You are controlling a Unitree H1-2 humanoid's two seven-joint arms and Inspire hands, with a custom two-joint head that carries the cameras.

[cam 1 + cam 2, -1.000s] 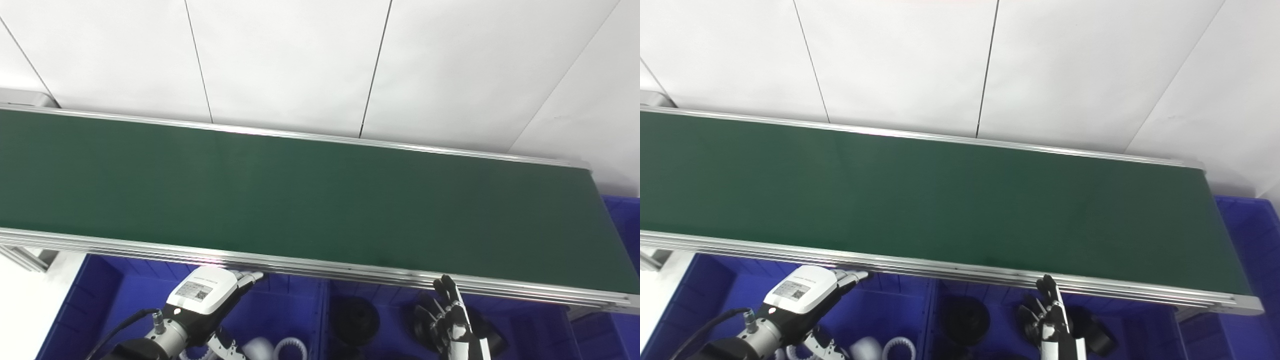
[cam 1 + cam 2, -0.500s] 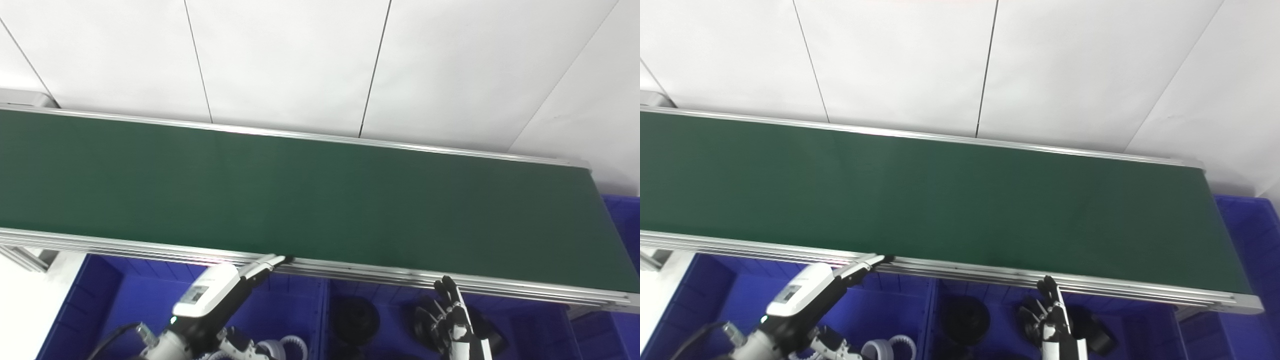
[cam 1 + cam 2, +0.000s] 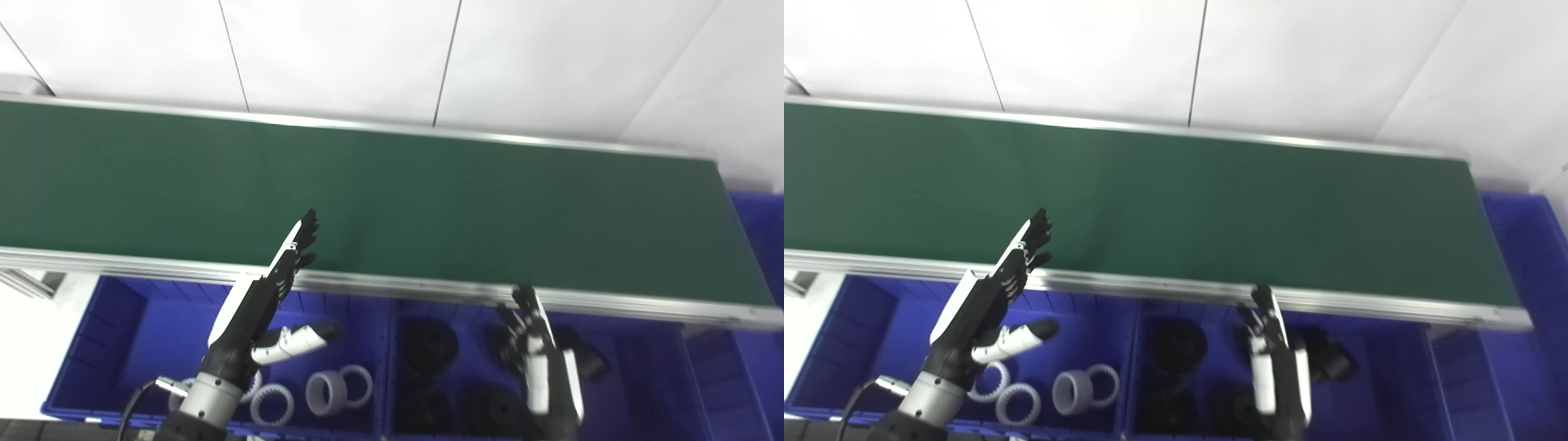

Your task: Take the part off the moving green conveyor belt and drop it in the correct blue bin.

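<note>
Left eye view: green conveyor belt point(image 3: 429, 190) runs across frame, no part visible on it. Left hand point(image 3: 269, 294) raised over belt's near edge, fingers straight, thumb spread, holding nothing. Right hand point(image 3: 539, 361) upright over right blue bin point(image 3: 704, 380), fingers loosely spread, empty. Left blue bin point(image 3: 110, 331) holds white rings point(image 3: 334, 389); right bin holds black parts point(image 3: 438, 340). Judgement: no pick under way; waiting for next part.

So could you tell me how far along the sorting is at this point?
Done: white rings lie in the left blue bin, black parts in the middle one. In hand: nothing; left hand and right hand are open. Left: the green belt shows no part to pick.
</note>
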